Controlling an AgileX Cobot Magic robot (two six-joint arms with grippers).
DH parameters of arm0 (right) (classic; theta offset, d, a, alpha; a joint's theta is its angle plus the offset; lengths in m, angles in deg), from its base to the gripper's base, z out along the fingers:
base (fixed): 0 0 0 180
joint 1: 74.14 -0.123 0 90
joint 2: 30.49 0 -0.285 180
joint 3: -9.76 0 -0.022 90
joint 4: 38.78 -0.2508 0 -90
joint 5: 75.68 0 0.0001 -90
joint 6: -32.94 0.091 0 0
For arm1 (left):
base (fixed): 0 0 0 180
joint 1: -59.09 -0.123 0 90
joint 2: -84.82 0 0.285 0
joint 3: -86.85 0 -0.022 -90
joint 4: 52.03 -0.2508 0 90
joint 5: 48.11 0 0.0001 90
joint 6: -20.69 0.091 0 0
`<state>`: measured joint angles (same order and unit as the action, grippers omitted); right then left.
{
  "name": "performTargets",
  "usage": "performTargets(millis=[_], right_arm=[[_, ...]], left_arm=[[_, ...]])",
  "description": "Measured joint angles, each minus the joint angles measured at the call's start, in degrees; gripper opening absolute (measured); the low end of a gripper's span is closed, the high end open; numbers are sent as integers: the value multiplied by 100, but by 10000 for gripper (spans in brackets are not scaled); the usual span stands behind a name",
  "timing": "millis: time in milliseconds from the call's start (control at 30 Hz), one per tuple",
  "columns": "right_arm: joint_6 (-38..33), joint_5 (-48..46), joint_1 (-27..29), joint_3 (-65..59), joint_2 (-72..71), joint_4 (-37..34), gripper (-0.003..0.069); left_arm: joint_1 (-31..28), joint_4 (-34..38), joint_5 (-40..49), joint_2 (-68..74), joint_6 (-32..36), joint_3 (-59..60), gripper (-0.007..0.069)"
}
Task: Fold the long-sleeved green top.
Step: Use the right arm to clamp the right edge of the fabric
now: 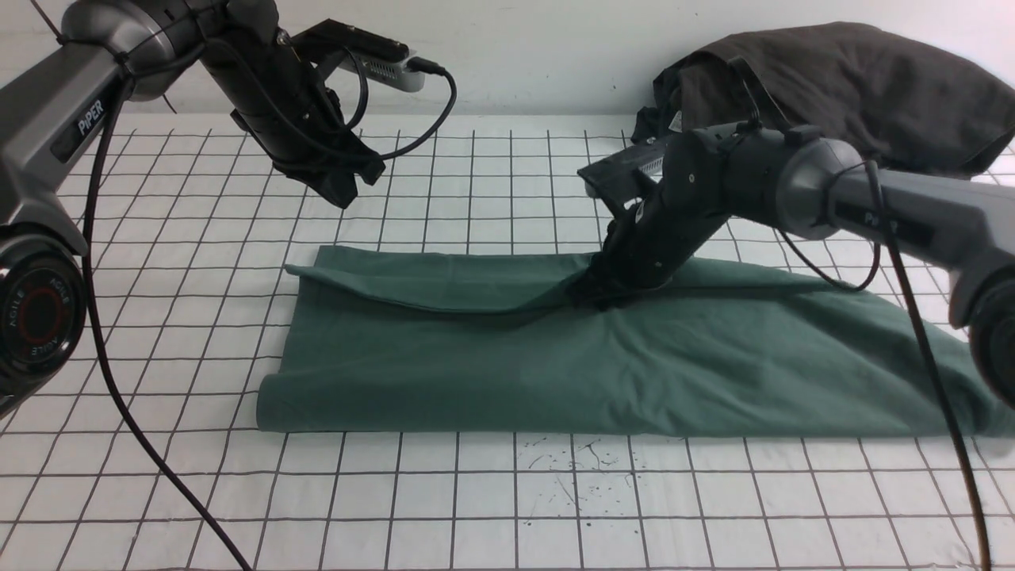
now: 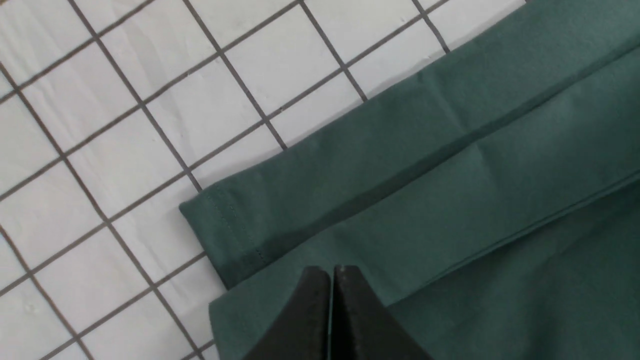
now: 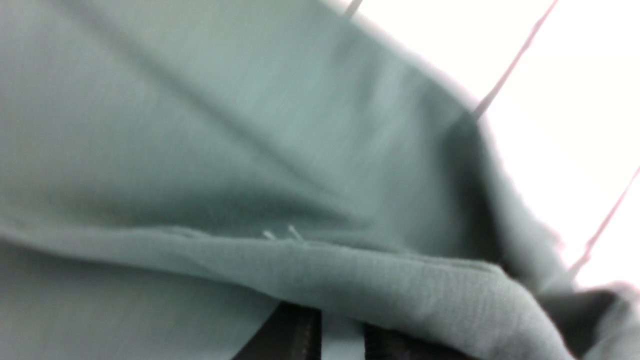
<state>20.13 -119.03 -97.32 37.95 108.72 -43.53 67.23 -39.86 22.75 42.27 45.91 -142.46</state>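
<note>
The green long-sleeved top (image 1: pixel 507 365) lies folded into a long band across the middle of the gridded table (image 1: pixel 444 507), its near edge straight and its right end running to the frame's edge. The right gripper (image 1: pixel 604 295) presses on the band's far folded edge near the centre, a fold of cloth pinched between its fingers (image 3: pixel 295 335). The left gripper (image 1: pixel 342 190), clenched on nothing, hangs high near the top's far left corner. Bare grid shows along the near side and left. A dark garment (image 1: pixel 856 87) is heaped far right.

A white sheet with a black grid (image 1: pixel 476 492) is covering the work surface, meeting a plain white wall (image 1: pixel 539 55) behind, under even light.
</note>
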Motion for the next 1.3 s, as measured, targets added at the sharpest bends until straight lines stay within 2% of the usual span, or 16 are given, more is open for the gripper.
performTargets(millis=[233,333,400,533,700,833,967,1067,1233,1300], right_arm=[[708,763,183,419,129,677,129],[997,748,348,577,298,862,129],[1204,430,473,758,391,915,129],[1163,-304,513,1205,291,995,129],[777,-1880,537,1839,-614,955,129],[418,-2594,697,1667,-1217,746,129],[264,-2721,1068,772,-1885,475,129],[264,-2737,1494,-741,-2765,228,129],[264,-2106,2232,-2810,-3627,39,129],[264,-1867,2442,-3209,-3655,-4,129]], left_arm=[[-6,-33,0,0,13,0,-8],[-10,-33,0,0,13,0,-8],[-10,-33,0,0,32,0,-8],[-10,-23,0,0,108,0,-8],[-10,-20,0,0,131,0,-8],[-10,-8,0,0,86,0,-8],[20,21,0,0,-55,0,-8],[171,27,0,0,-99,22,-8],[553,27,-10,-164,-99,464,-8],[648,15,-12,-223,-99,618,-8]])
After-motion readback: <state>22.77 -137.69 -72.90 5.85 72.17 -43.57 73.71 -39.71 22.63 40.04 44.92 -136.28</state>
